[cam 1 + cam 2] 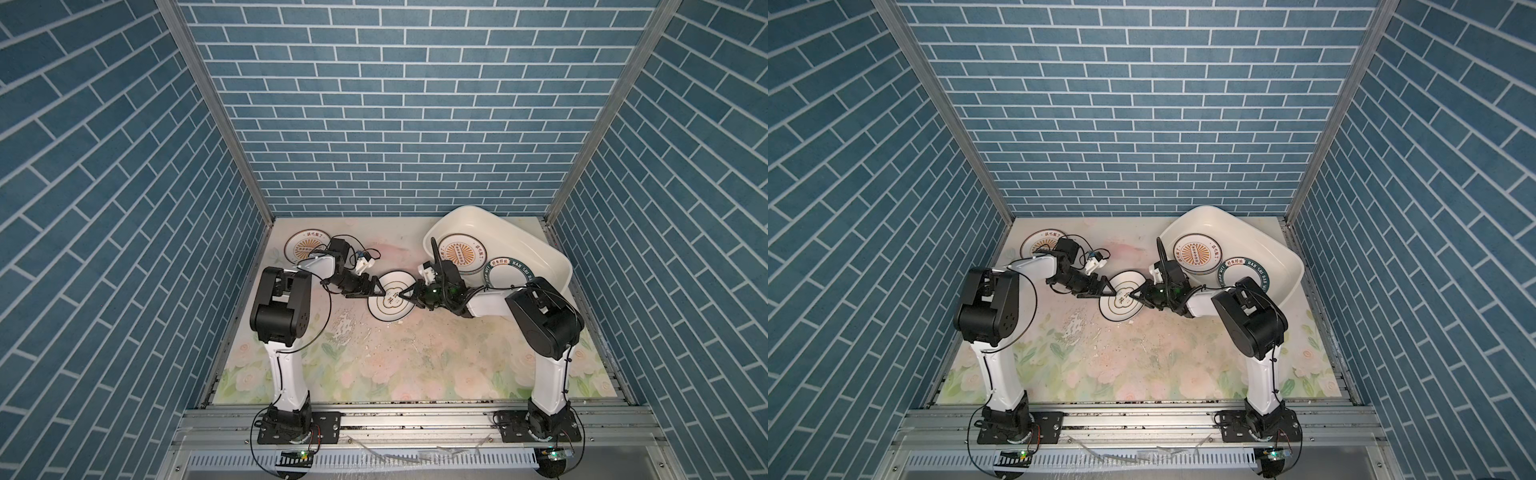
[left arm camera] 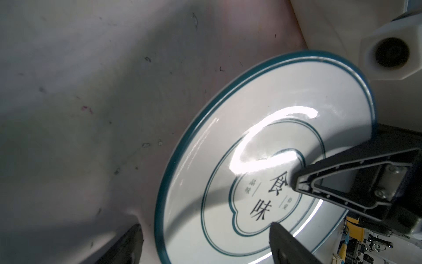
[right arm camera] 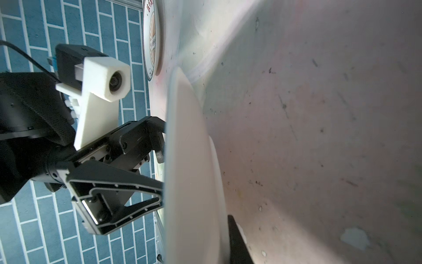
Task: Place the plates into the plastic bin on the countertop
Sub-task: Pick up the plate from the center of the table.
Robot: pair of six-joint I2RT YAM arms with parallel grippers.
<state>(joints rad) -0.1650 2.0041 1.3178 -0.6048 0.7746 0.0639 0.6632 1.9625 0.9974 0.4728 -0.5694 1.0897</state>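
A white plate with a quatrefoil emblem [image 1: 388, 309] sits mid-countertop [image 1: 415, 365] between both grippers. My right gripper [image 1: 405, 296] is shut on its right rim, one finger [image 2: 342, 180] lying on the face and another [image 3: 237, 242] under it. The plate [image 3: 189, 160] shows edge-on there, tilted off the surface. My left gripper [image 1: 379, 290] is open, its fingers [image 2: 285, 244] straddling the left rim of the plate [image 2: 228, 182] without gripping. The plastic bin [image 1: 498, 226] at the back right holds a sunburst plate [image 1: 461, 253] and a green-lettered plate [image 1: 513, 274].
Another sunburst plate [image 1: 301, 247] lies on the countertop at the back left, partly behind my left arm [image 1: 282, 307]. My right arm [image 1: 544, 324] stands in front of the bin. Blue brick walls close in three sides. Scuffed patches [image 1: 345, 332] mark the surface.
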